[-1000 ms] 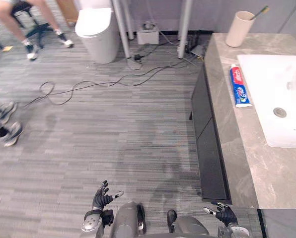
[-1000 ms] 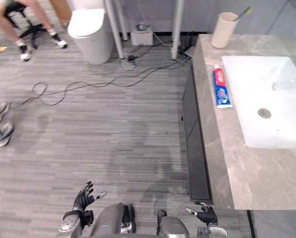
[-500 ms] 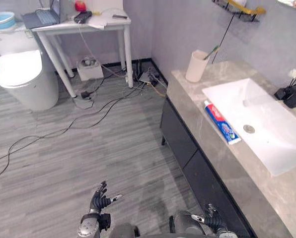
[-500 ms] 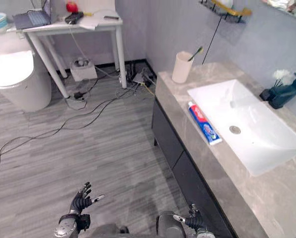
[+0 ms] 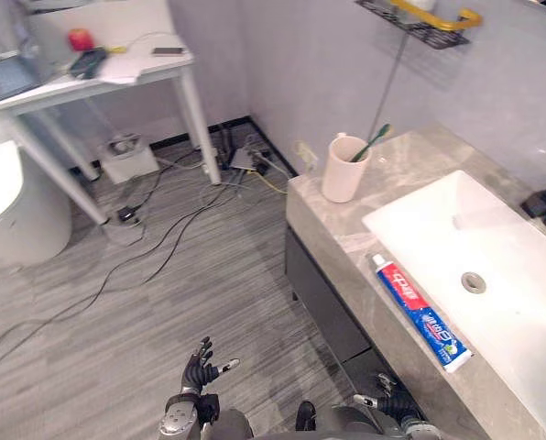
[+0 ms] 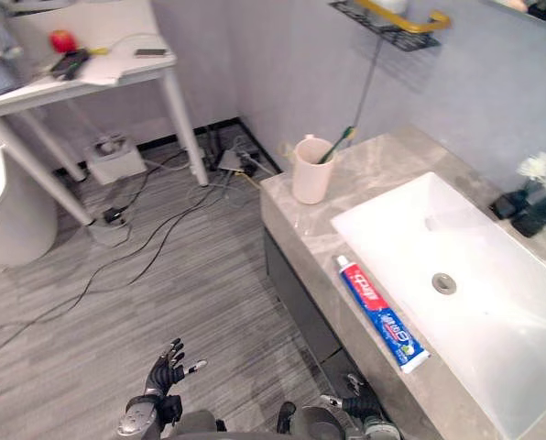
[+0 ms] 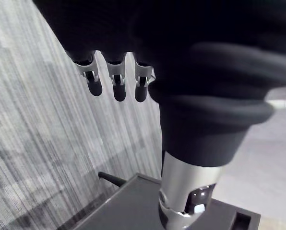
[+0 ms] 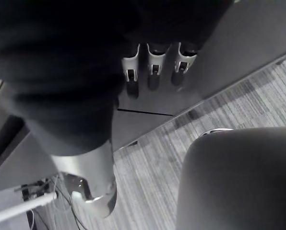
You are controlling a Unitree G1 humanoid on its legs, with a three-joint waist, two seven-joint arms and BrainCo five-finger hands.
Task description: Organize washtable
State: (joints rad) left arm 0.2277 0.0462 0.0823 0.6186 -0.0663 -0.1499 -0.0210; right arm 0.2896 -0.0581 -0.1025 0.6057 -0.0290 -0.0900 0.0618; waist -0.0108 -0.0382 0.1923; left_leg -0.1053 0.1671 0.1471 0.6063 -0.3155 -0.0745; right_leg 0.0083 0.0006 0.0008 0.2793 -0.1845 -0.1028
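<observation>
Nearest you, your left hand hangs low over the grey floor. Its fingers are straight and spread, holding nothing. Your right hand sits low beside the dark cabinet front under the bench. Its fingers look loosely straight and empty, though the thumb is hard to make out. Further on, the toothpaste tube lies flat on the bench, just beside the near rim of the white sink. Beyond the tube's cap end, the cup stands upright near the bench's far corner, with a toothbrush leaning inside. A wire rack hangs on the wall above.
</observation>
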